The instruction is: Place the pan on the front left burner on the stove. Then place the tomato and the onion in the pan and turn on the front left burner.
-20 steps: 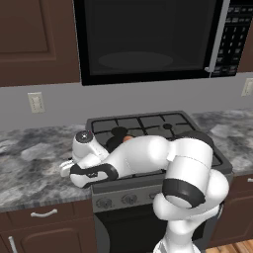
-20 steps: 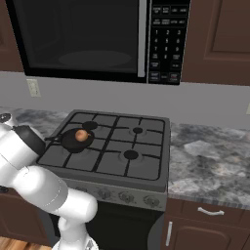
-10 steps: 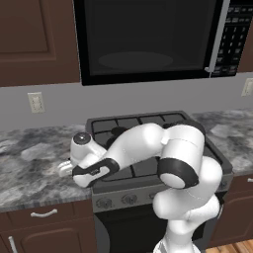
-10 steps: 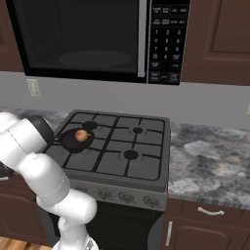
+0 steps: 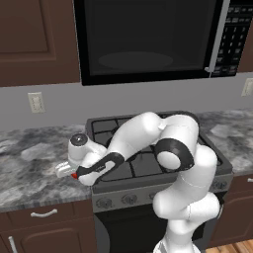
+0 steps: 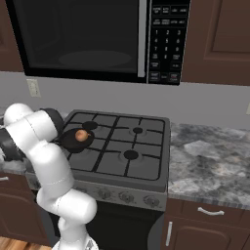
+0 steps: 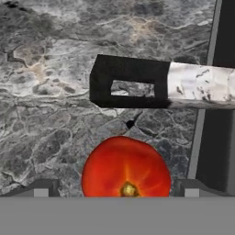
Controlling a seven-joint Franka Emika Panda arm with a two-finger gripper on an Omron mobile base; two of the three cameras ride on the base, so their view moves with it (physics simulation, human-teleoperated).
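In the hand view the red tomato (image 7: 126, 167) lies on the marbled counter between my two fingertips, and my gripper (image 7: 115, 189) is open around it. Just beyond the tomato is the end of the pan's handle (image 7: 158, 85), black with a hole, then silvery. In the left base view my gripper (image 5: 69, 172) hangs low over the counter at the stove's left edge, with a bit of red tomato (image 5: 74, 175) under it. The black pan (image 6: 73, 141) rests on the stove (image 6: 132, 156) over the front left burner, with the tan onion (image 6: 81, 135) inside it.
Marbled grey counter (image 5: 29, 168) runs to the left of the stove, and more counter (image 6: 210, 156) to its right. A row of knobs (image 5: 128, 199) lines the stove's front. A black microwave (image 5: 148, 39) hangs above. My arm's elbow (image 5: 173, 148) arches over the grates.
The arm's elbow has swung up and right over the stove, while the hand has stayed low at the stove's left edge. The jaws remain wide apart.
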